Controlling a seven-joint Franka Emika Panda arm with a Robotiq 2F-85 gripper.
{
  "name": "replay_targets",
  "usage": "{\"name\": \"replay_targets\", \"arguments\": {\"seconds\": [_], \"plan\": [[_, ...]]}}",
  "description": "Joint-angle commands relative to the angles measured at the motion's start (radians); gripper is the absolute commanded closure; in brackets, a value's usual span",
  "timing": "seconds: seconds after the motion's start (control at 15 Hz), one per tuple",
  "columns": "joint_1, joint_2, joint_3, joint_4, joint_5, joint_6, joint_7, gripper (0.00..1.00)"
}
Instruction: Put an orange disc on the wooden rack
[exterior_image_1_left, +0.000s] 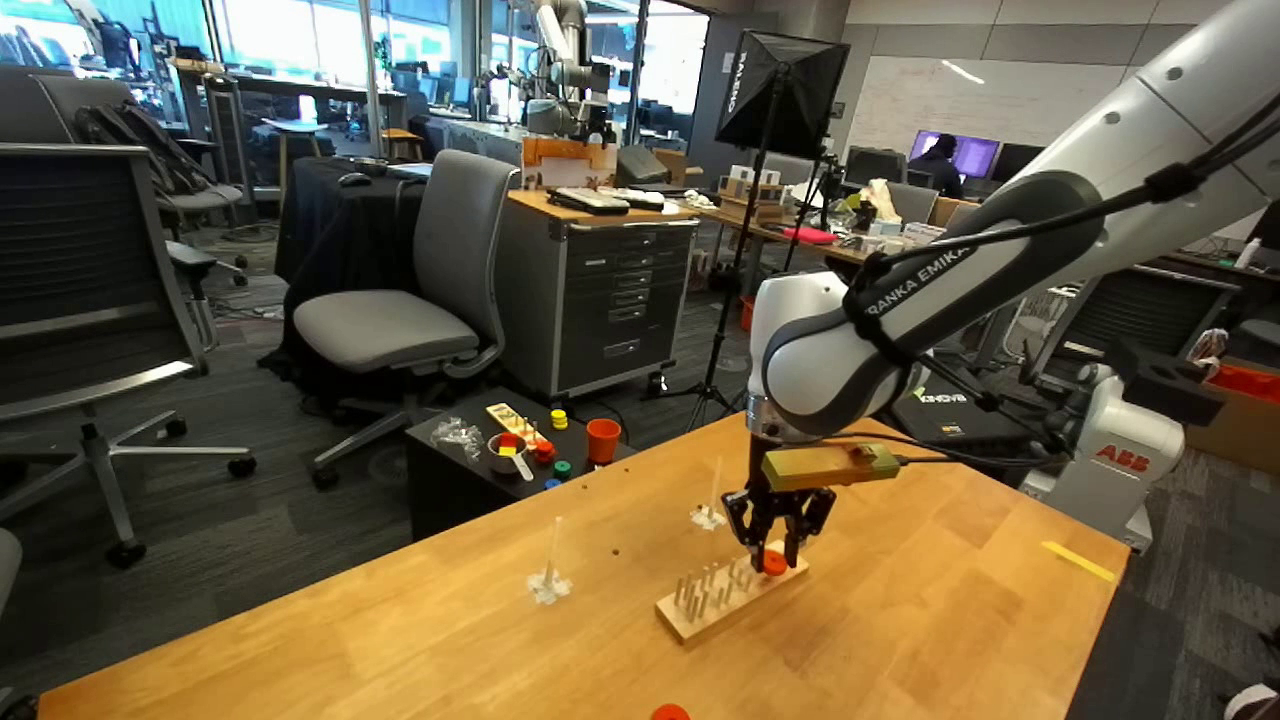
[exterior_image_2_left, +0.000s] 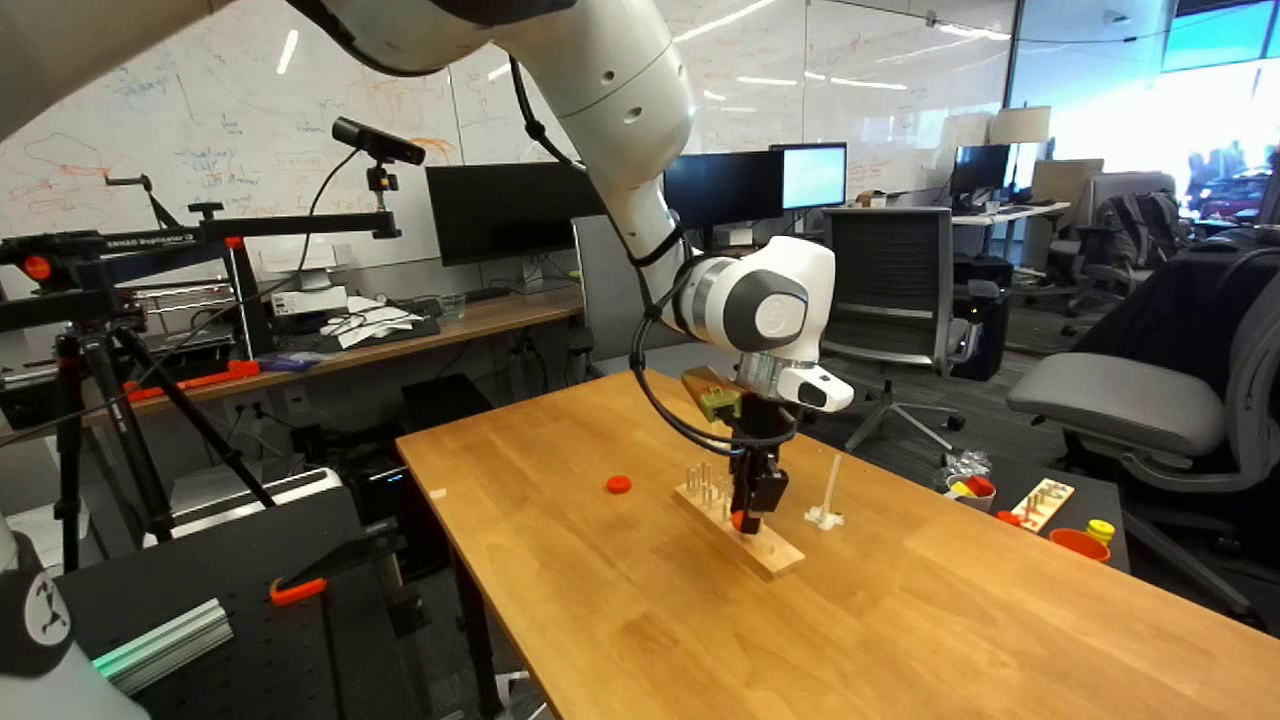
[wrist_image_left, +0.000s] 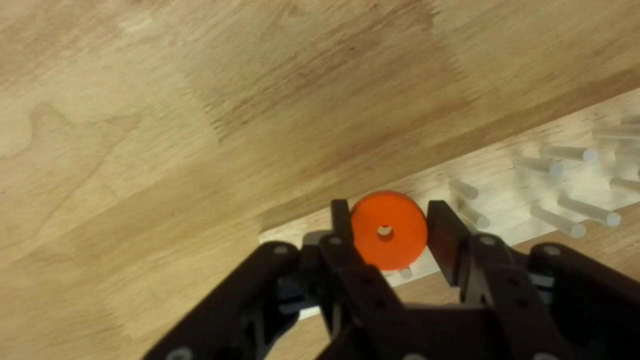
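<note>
The pale wooden rack (exterior_image_1_left: 690, 628) with several upright pegs lies on the table. It also shows in an exterior view (exterior_image_2_left: 778, 556) and in the wrist view (wrist_image_left: 500, 200). My gripper (wrist_image_left: 389, 227) is shut on an orange disc (wrist_image_left: 395, 252), with a finger against each side. The gripper points down over the end of the rack with the shorter pegs. The disc is over the rack, flat, its centre hole facing up. A short peg shows partly at its edge; I cannot tell whether a peg is under the hole. A second orange disc (exterior_image_2_left: 618, 484) lies on the table beside the rack.
Two thin upright rods (exterior_image_1_left: 553, 550) (exterior_image_1_left: 715, 490) are taped to the wooden table (exterior_image_1_left: 900, 640) near its far edge. A low black stand beyond that edge holds an orange cup (exterior_image_1_left: 603, 440), a measuring cup and small coloured discs.
</note>
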Motion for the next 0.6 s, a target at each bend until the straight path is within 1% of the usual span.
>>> {"name": "replay_targets", "arguments": {"seconds": [0.0, 0.53], "plan": [[-0.013, 0.025, 0.018, 0.047, 0.026, -0.033, -0.002, 0.83], [-0.009, 0.027, 0.024, 0.057, 0.031, -0.036, -0.002, 0.83]]}}
